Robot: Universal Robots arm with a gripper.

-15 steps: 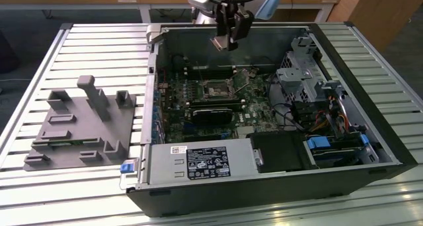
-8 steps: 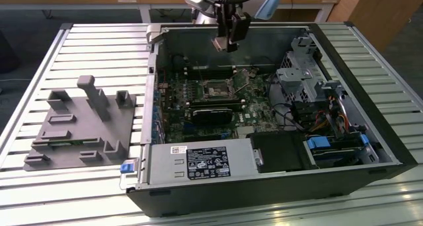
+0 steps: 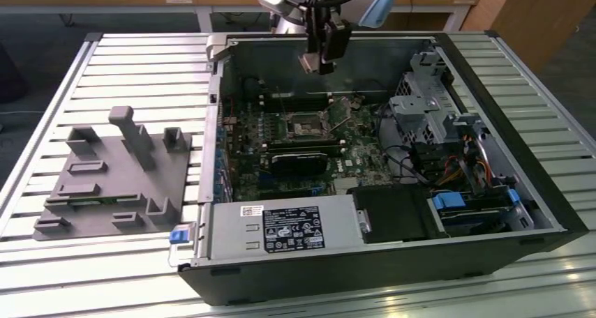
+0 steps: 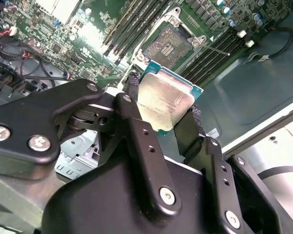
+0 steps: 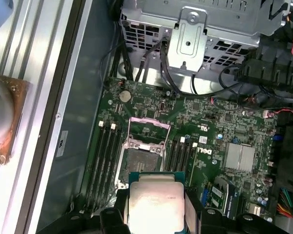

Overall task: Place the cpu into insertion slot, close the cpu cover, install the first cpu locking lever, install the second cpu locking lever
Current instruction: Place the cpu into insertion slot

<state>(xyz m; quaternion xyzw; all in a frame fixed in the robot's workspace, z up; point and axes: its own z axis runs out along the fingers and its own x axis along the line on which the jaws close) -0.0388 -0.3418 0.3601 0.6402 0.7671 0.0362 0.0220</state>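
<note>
The fingers (image 4: pixel 191 130) pinch the chip (image 4: pixel 166 100) by two opposite edges, above the open computer case (image 3: pixel 373 276). Down on the green board (image 5: pixel 205 117) the slot (image 5: pixel 139 161) lies empty, with its cover (image 5: pixel 150 120) lifted up. So I judge no step is finished: seating, closing and both locking steps remain

Silvery square cpu (image 4: pixel 166 100) is up in the air, well above the empty insertion slot (image 4: pixel 168 45); cpu cover (image 5: pixel 149 130) flipped open.
</note>
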